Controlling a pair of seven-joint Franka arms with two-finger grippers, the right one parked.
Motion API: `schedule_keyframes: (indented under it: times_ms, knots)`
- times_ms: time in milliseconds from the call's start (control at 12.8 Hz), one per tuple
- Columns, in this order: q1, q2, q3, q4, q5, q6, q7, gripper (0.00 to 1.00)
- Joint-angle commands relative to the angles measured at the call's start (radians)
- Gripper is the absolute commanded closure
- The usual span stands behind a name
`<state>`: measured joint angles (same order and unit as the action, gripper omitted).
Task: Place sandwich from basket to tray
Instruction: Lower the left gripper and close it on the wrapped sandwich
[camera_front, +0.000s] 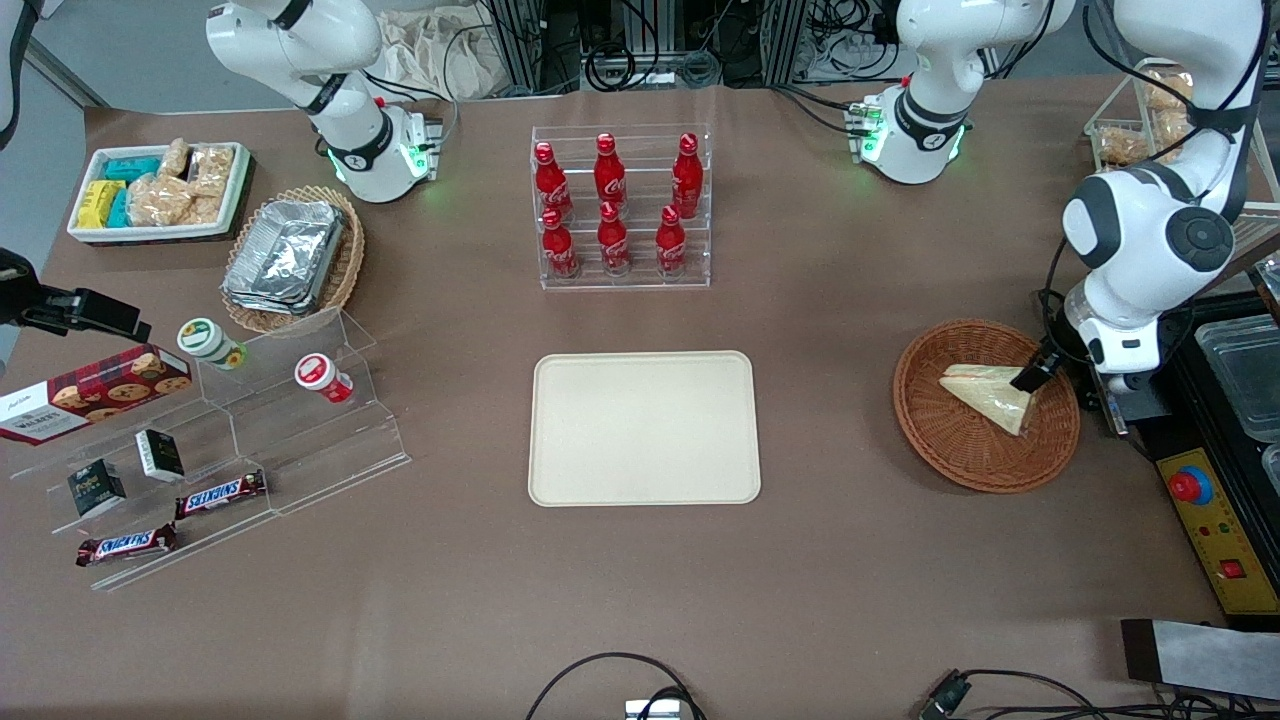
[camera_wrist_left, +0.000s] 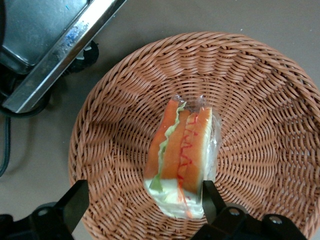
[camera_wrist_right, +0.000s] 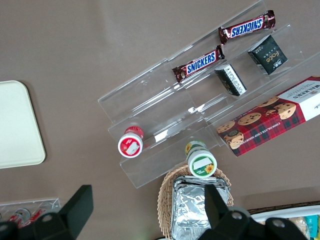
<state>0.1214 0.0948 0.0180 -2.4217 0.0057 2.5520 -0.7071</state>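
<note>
The sandwich (camera_front: 985, 395), a wrapped white-bread wedge, lies in the reddish-brown wicker basket (camera_front: 925, 425) toward the working arm's end of the table. Its orange and green filling edge (camera_wrist_left: 182, 150) faces the wrist camera, with the basket (camera_wrist_left: 115, 115) weave all around it. My gripper (camera_front: 1033, 377) hangs low over the basket and stands open (camera_wrist_left: 142, 200). The sandwich's near end sits between the fingers, close against one fingertip (camera_wrist_left: 209, 192), while the other fingertip (camera_wrist_left: 76, 200) is well apart from it. The cream tray (camera_front: 643, 427) lies bare at the table's middle.
A black unit with a red button (camera_front: 1190, 487) stands close beside the basket. A rack of red bottles (camera_front: 620, 205) stands farther from the camera than the tray. A clear stand with snacks (camera_front: 210, 440), a foil-container basket (camera_front: 290, 258) and a white bin (camera_front: 155, 190) lie toward the parked arm's end.
</note>
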Motion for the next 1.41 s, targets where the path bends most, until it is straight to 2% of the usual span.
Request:
schedule_keyframes:
  times_ms: [0, 235, 391, 547, 704, 782, 1173, 1330]
  knots:
    - [0.004, 0.016, -0.007, -0.016, -0.009, 0.051, -0.02, 0.0]
    - [0.003, 0.048, -0.007, -0.016, -0.012, 0.088, -0.029, 0.0]
    - [0.001, 0.06, -0.007, -0.014, -0.013, 0.099, -0.035, 0.21]
    - [0.001, 0.06, -0.009, -0.013, -0.013, 0.099, -0.041, 0.52]
    - [0.0, 0.062, -0.009, -0.013, -0.013, 0.097, -0.041, 0.78]
    - [0.0, 0.06, -0.009, -0.013, -0.013, 0.097, -0.041, 0.87]
    - [-0.003, 0.033, -0.013, 0.001, -0.01, 0.056, -0.025, 0.89]
    - [-0.014, 0.007, -0.036, 0.003, 0.013, 0.044, -0.023, 0.89]
